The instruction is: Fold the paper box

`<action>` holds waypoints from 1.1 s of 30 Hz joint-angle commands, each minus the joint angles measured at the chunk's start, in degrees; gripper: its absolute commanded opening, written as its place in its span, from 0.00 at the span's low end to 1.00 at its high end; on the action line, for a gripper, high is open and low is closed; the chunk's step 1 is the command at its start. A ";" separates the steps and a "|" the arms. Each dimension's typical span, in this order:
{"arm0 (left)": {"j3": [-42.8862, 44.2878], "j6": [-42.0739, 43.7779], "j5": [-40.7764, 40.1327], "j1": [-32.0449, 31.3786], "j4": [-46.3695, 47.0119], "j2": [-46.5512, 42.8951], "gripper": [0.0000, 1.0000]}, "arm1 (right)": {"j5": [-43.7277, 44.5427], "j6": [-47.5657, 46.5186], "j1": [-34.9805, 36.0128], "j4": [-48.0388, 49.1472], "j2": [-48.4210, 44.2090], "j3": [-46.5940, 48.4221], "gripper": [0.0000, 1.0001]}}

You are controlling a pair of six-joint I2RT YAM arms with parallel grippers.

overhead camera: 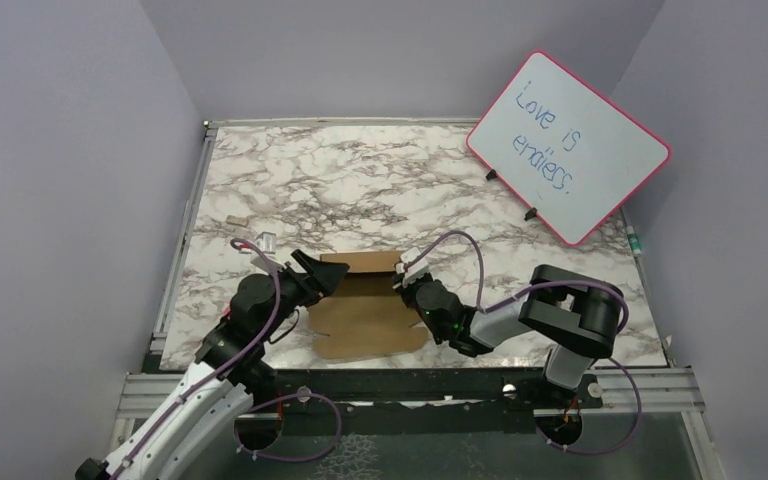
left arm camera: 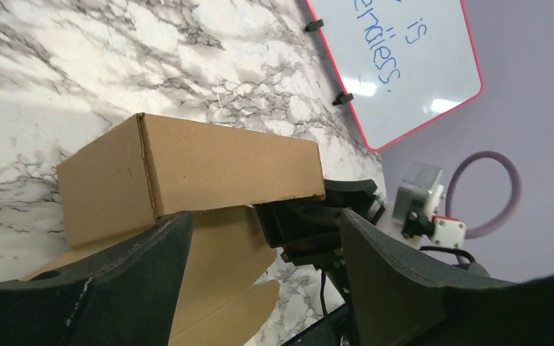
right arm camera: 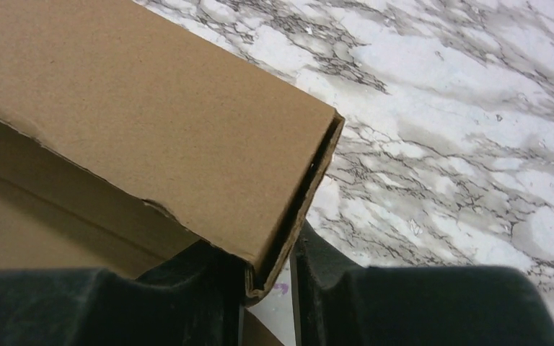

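Observation:
The paper box (overhead camera: 365, 320) is brown cardboard lying near the table's front edge, with its far wall folded upright and flat flaps spread toward me. My left gripper (overhead camera: 322, 277) sits at the wall's left end. In the left wrist view the left gripper (left arm camera: 260, 245) is open, the raised wall (left arm camera: 209, 162) stands just beyond its fingers, and a flat flap lies below the gap. My right gripper (overhead camera: 403, 275) is at the wall's right end. In the right wrist view the right gripper (right arm camera: 260, 254) is shut on the doubled wall end (right arm camera: 137, 108).
A pink-framed whiteboard (overhead camera: 568, 148) leans at the back right. A tiny tan scrap (overhead camera: 235, 219) lies on the marble at the left. The metal rail (overhead camera: 410, 380) runs along the near edge, close to the box's flaps.

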 commanded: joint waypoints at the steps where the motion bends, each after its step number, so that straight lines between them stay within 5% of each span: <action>1: 8.92 10.35 -4.93 0.06 -21.02 -5.29 0.76 | -6.05 -4.48 -0.66 4.06 0.01 -1.10 0.29; 11: 28.77 27.94 0.35 0.06 -22.52 19.30 0.80 | -12.77 -5.83 -3.10 6.31 1.16 -1.43 0.29; 21: 30.04 30.43 13.88 0.06 -9.77 38.37 0.78 | -15.89 -3.56 -5.07 12.28 2.53 -2.87 0.32; 33: 26.66 26.53 21.10 0.06 1.89 47.87 0.63 | -14.91 -1.64 -5.96 18.31 5.88 -3.00 0.32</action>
